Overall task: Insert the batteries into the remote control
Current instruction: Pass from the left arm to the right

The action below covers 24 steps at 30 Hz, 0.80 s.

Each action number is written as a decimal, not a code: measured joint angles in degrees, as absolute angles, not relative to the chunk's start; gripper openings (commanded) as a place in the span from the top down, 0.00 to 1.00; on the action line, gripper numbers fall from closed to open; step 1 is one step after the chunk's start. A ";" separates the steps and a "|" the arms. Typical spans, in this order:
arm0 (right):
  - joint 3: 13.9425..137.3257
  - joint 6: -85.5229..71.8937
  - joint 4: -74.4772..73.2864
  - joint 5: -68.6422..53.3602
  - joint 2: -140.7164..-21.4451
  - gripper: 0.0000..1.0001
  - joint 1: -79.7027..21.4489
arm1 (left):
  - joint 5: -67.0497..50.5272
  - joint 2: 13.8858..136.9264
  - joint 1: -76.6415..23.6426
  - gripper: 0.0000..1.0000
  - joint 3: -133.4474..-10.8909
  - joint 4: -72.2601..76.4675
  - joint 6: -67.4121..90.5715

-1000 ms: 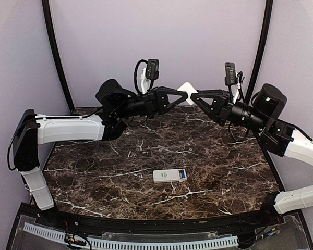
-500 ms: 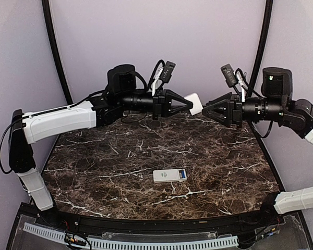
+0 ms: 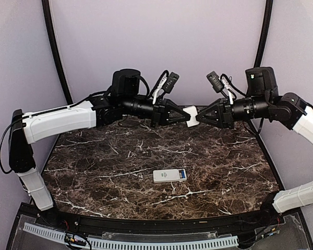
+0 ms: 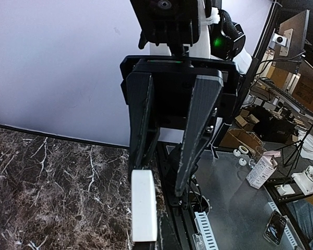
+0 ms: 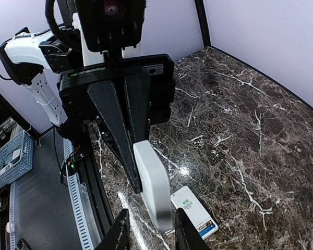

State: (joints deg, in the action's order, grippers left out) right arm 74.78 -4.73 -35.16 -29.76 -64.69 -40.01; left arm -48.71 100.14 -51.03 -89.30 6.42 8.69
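Observation:
The remote control [image 3: 170, 175] lies flat on the marble table, its blue end to the right; in the right wrist view the remote control [image 5: 194, 212] sits below my fingers. High over the back of the table, my left gripper [image 3: 184, 114] is shut on a white flat piece [image 3: 191, 115]. My right gripper [image 3: 198, 119] faces it, open, its fingertips either side of the piece's free end [image 5: 154, 187]. In the left wrist view the white piece [image 4: 144, 205] touches one right finger [image 4: 141, 130], while the other stands apart. No batteries are in view.
The dark marble table [image 3: 120, 156] is walled in purple at the back and both sides. Two black poles [image 3: 55, 52] rise at the back corners. A slotted white rail [image 3: 146, 242] runs along the near edge. Off the table sits a blue basket [image 5: 10, 159].
The right gripper let go of the white piece, drew back and opened, then came in again with its jaws open around the piece's end. The left gripper carried the piece lower.

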 measured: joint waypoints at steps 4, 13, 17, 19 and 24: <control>74.81 -4.51 -33.85 -31.00 -66.32 0.84 -39.88 | -49.10 100.14 -51.03 1.00 -89.30 6.09 8.10; 74.22 -4.78 -31.24 -35.53 -66.85 0.89 -39.09 | -50.50 100.14 -50.85 1.00 -89.54 5.58 7.86; 73.63 -4.95 -30.24 -38.33 -66.87 0.91 -38.59 | -51.75 100.14 -50.76 1.00 -89.58 5.52 7.94; 73.30 -5.10 -29.67 -39.97 -66.87 0.91 -38.50 | -52.66 100.14 -50.65 1.00 -89.58 5.54 7.99; 72.77 -5.78 -28.53 -42.15 -66.92 0.86 -38.30 | -54.13 100.14 -50.59 1.00 -89.60 5.72 8.01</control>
